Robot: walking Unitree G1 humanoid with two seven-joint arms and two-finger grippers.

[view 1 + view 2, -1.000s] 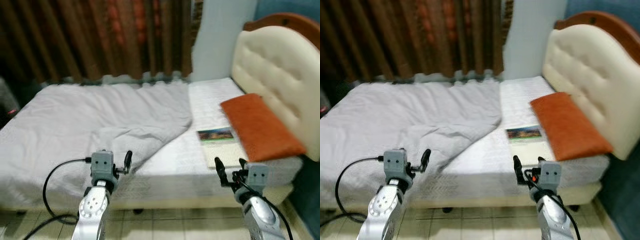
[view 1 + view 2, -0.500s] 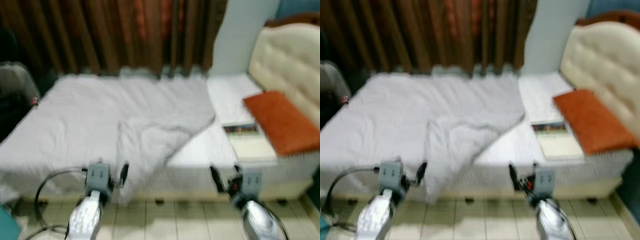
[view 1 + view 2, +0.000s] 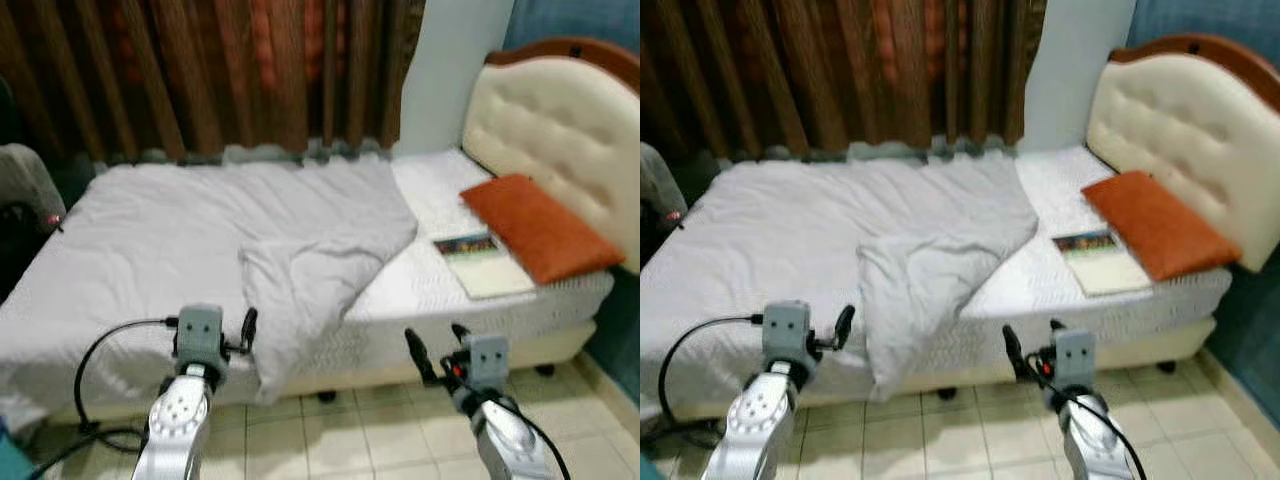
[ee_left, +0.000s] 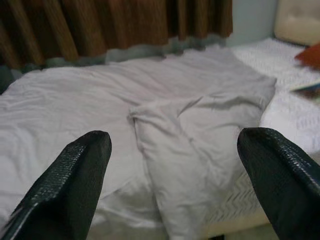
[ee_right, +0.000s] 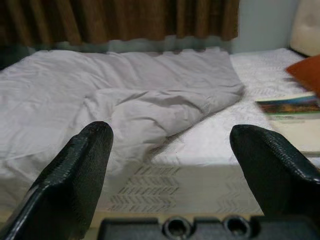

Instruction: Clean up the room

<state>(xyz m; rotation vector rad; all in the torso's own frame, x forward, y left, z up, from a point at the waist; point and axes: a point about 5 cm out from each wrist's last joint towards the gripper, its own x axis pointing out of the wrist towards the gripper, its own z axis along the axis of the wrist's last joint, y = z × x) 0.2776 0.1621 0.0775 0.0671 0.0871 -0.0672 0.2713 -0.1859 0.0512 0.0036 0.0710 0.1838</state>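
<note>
A wide bed [image 3: 500, 325] carries a rumpled grey blanket [image 3: 200, 230]. One fold of the blanket [image 3: 290, 310] hangs over the front edge. An orange pillow [image 3: 540, 225] leans against the cream headboard [image 3: 560, 130], with a book [image 3: 480, 262] flat beside it. My left gripper [image 3: 222, 325] and right gripper [image 3: 436, 340] hover well above the floor tiles, short of the bed's front edge. In the left wrist view the left gripper [image 4: 175, 137] is open, facing the hanging fold. In the right wrist view the right gripper [image 5: 172, 131] is open, facing the blanket and book [image 5: 292, 115]. Neither holds anything.
Dark brown curtains [image 3: 220, 80] hang behind the bed. A grey and dark object [image 3: 22, 190] stands at the left, by the foot of the bed. A black cable [image 3: 95, 370] loops from my left arm. Beige floor tiles [image 3: 340, 440] lie between me and the bed.
The whole view has shifted: the bed now looks farther off and more floor shows, so the camera moved back. Both grippers keep the same open pose.
</note>
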